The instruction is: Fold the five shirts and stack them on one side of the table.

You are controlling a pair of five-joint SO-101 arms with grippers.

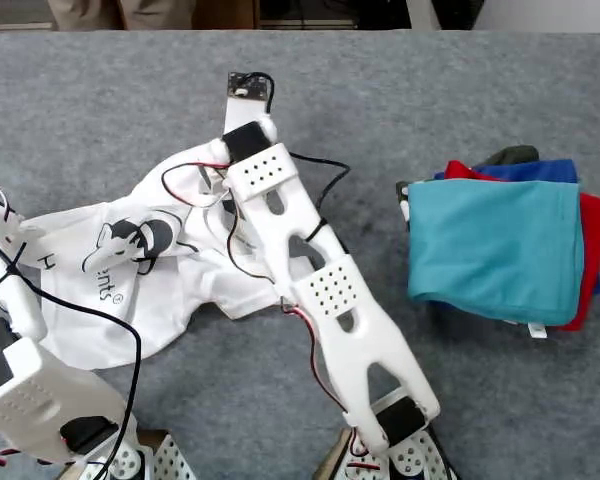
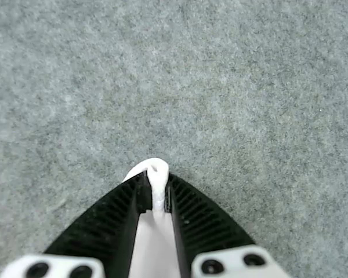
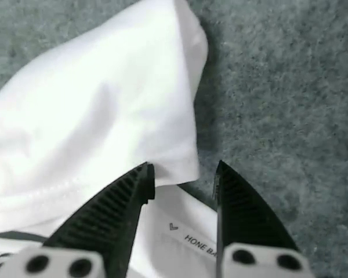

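Left gripper [image 2: 156, 178] pinches a fold of the white shirt [image 1: 170, 290], spread crumpled on the grey table [image 1: 430, 100]; right gripper [image 3: 183, 174] gapes over its edge. Folded shirts [image 1: 495, 245] sit stacked well apart.

Surface [image 1: 460, 90]: covered in a grey, felt-like material with a fine mottled nap. The exposed covering lies flat. Tone is even from the near side to the far side.

Far edge: it runs straight across the top of the high view. Beyond it lies a narrow strip of room holding a brown panel [image 1: 230, 12], a dark recess [image 1: 330, 12] beside it, and a pale panel [image 1: 545, 12] at the far right corner. The nature of these three items cannot be determined.

Close inspection: both wrist views show the same grey nap [image 2: 174, 69] [image 3: 290, 87], with fibres speckled light and dark.
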